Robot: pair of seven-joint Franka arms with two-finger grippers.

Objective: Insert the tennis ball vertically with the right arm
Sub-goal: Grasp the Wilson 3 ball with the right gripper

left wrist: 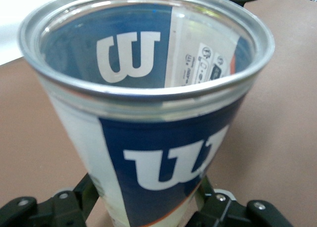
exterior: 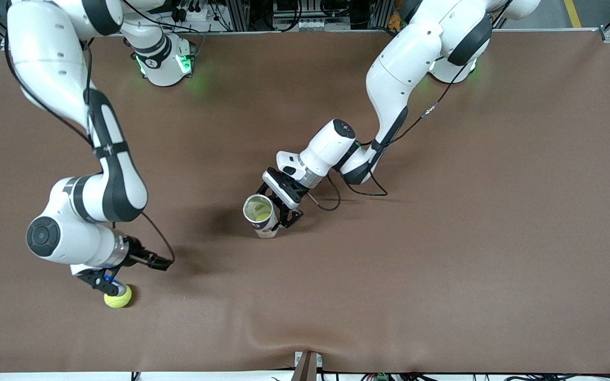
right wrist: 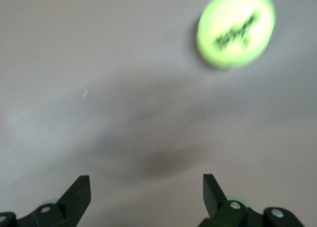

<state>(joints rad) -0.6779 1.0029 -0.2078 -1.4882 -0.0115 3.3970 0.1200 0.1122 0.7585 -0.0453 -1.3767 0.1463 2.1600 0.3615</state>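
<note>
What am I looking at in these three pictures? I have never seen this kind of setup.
Two white robot arms stand at a brown table. The front view looks down from a high camera facing them; the other two come from cameras on each arm's wrist. The left gripper is shut on an open can, holding it upright near the table's middle; its wrist view looks along the can to its silver rim, with the fingers at the picture's edge. The right gripper is open and low over the table, close to a tennis ball that lies loose, not gripped. Its wrist view shows the ball ahead of the spread fingers.
</note>
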